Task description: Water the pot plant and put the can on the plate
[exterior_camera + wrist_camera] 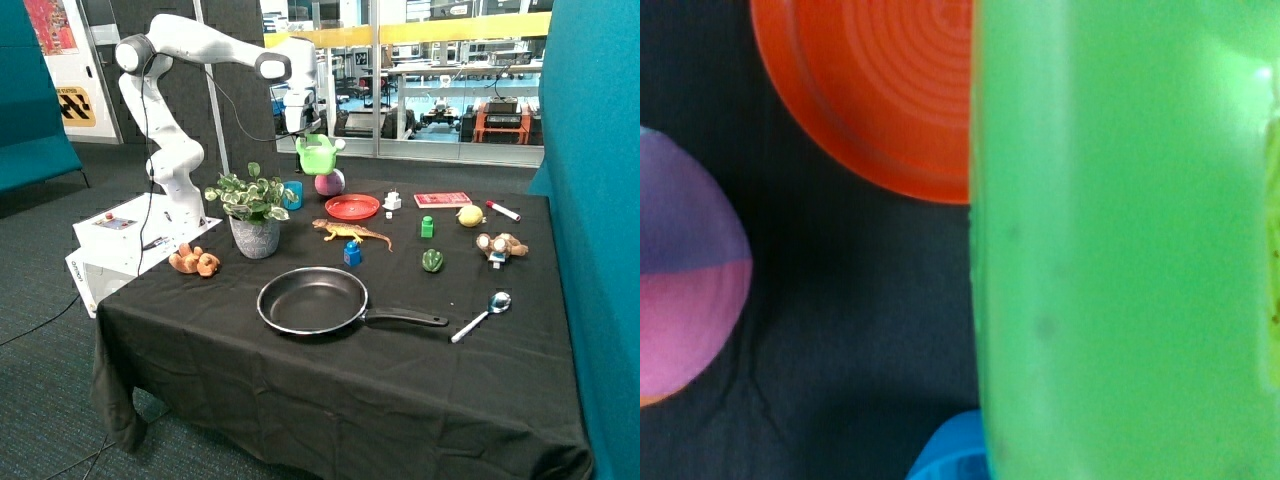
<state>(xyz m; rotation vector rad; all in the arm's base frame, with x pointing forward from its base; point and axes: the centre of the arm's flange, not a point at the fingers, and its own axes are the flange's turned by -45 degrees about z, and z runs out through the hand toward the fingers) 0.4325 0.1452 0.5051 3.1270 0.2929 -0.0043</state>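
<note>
Two views split the scene between them: the outside view takes in the whole black-clothed table [300,400], while the wrist view is half filled by the smooth, slightly translucent plastic wall of the can [1120,250], with only slivers of other things beside it. From outside, the gripper [303,128] hangs in the air with the bright light-green can [319,154] clamped at its top, the white-tipped spout pointing away from the pot plant [252,210]; the can is lifted clear of the cloth, above the pink-and-purple ball [329,182] and just behind the red plate [352,207], not on it. The wrist view adds what the outside one cannot resolve: concentric ridges moulded into the plate [880,90], the ball's [685,280] matt purple and pink halves, and the rim of a blue cup [945,455], all on wrinkled dark fabric. The plant's green-and-white leaves spill over a grey, textured, tapered pot, which stands beside the plate, near the blue cup. In front of the plate lie a toy lizard [350,233] and a round black frying pan [312,300] with a long handle.
</note>
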